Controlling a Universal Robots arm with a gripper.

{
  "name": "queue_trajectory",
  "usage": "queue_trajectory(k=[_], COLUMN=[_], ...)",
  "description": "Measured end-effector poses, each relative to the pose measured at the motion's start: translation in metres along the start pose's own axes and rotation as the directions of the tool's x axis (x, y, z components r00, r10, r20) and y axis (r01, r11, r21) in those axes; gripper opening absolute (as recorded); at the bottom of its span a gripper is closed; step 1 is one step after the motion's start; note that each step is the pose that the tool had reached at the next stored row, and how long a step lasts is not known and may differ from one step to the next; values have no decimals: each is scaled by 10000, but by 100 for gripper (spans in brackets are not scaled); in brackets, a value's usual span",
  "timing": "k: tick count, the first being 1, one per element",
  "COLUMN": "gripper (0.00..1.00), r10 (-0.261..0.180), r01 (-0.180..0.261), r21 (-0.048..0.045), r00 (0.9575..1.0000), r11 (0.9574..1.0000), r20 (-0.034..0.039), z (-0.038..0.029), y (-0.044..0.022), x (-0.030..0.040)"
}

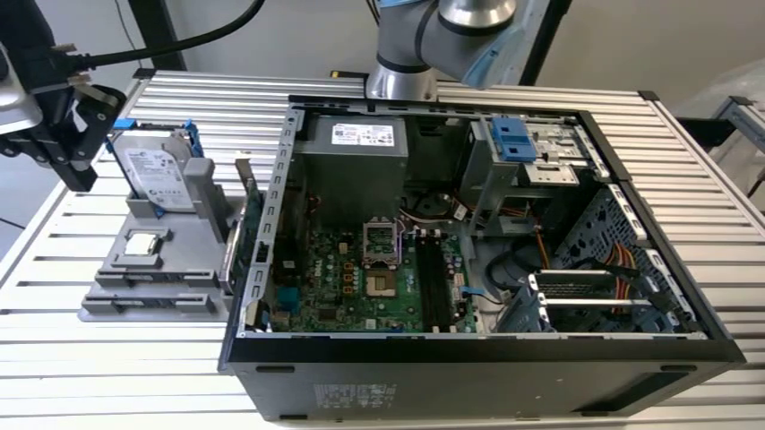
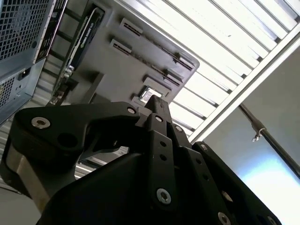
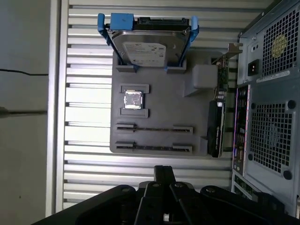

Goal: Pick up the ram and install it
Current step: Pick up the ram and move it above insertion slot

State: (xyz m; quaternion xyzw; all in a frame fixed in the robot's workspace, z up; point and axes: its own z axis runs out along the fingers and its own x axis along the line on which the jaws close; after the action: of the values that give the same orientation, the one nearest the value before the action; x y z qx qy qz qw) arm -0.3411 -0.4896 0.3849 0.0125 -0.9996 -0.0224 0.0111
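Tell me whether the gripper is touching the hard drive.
Apart. In the first wrist view the gripper hangs clear of the hard drive, with most of the grey tray between them.

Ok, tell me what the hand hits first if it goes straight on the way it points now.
Most likely the grey holder, near its slotted edge, or the slatted table just beside it. The hand hangs above both, so depth is unclear.

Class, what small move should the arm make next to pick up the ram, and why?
Probably open the pincer: its fingertips look pressed together and empty, above the grey holder, while the ram stands edge-up in its slot.
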Motion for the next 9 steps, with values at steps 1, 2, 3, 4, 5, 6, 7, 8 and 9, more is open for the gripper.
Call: queue_trajectory(k=[1,2,3,4,5,6,7,8,9], gripper=[0,0,0,0,0,0,0,0,0], r10=[-29,-61,-92,-121,-148,-174,-205,-235,-266], r01=[29,61,92,121,148,174,205,235,266], r21=[0,1,3,4,4,5,5,5,6], r00=[10000,10000,10000,9999,9999,9998,9998,9997,9996], r11=[10000,10000,10000,9999,9999,9998,9998,9997,9996], r20=[-1,-2,-5,-6,-7,-8,-10,-11,-12], z=[0,0,0,-1,0,0,0,0,0], y=[0,0,0,0,0,0,0,0,0], x=[0,0,0,0,0,0,0,0,0])
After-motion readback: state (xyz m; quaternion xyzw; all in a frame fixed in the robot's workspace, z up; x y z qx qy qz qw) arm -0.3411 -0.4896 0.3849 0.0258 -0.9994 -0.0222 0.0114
